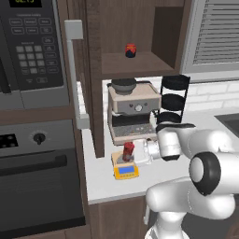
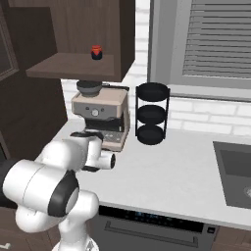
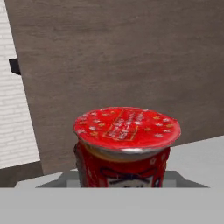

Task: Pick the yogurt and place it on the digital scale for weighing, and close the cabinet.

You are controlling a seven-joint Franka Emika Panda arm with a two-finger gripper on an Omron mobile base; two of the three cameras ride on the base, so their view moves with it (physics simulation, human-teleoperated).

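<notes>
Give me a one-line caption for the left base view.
Yogurt over the scale by the coffee machine; cabinet open.

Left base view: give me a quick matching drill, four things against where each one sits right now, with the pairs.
Things:
1. yogurt
2. digital scale
3. small red-and-blue thing
4. coffee machine

Places:
A. on the open cabinet shelf
B. on the counter, in front of the coffee machine
C. at the back of the counter, under the cabinet
D. over the scale's plate, at the gripper

Pairs: 1-D, 2-B, 3-A, 4-C
</notes>
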